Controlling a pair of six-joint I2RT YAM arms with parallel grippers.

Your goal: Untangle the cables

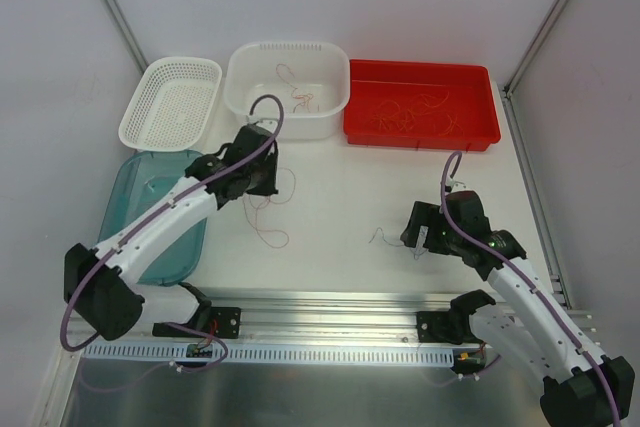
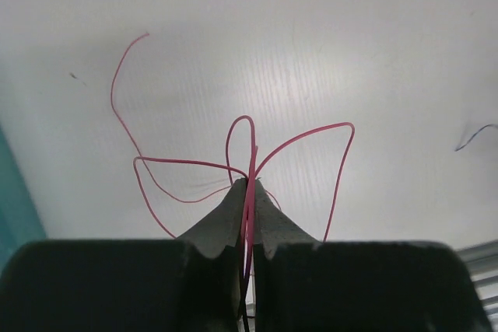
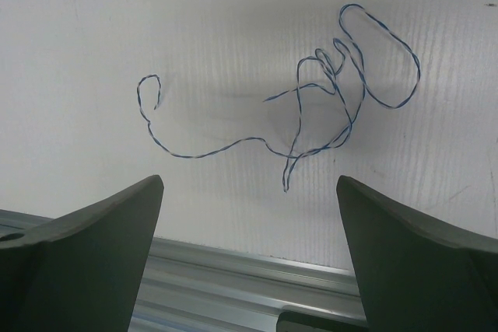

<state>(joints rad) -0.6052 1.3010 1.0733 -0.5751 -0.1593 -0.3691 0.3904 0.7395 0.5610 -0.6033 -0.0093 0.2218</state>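
Right up against the lens in the left wrist view, the left gripper (image 2: 247, 186) was seen with its jaws pressed together on a thin red cable (image 2: 340, 162), pinched right at the tips. A few loops of it were fanned out beyond the fingers over the white table (image 2: 327, 29), and one long end was curled away to the left.

The right gripper (image 3: 249, 180) was held with its jaws spread wide and nothing caught between them. A blue-and-white twisted cable (image 3: 233, 144) was laid on the table just beyond its fingertips, bunched into messy loops on the right, with a tail run out to the left and ended in a small hook.

Along the far edge, three containers were lined up: a white mesh basket (image 1: 170, 97) on the left, a white tub (image 1: 288, 125) in the middle with a few cables (image 1: 298, 97) inside, and a red tray (image 1: 420, 137) on the right with a lot more red-orange cables (image 1: 410, 115) piled in it. A teal tray (image 1: 140, 187) was parked on the left, partly covered by the left arm. A metal rail (image 1: 330, 299) was run along the near edge.
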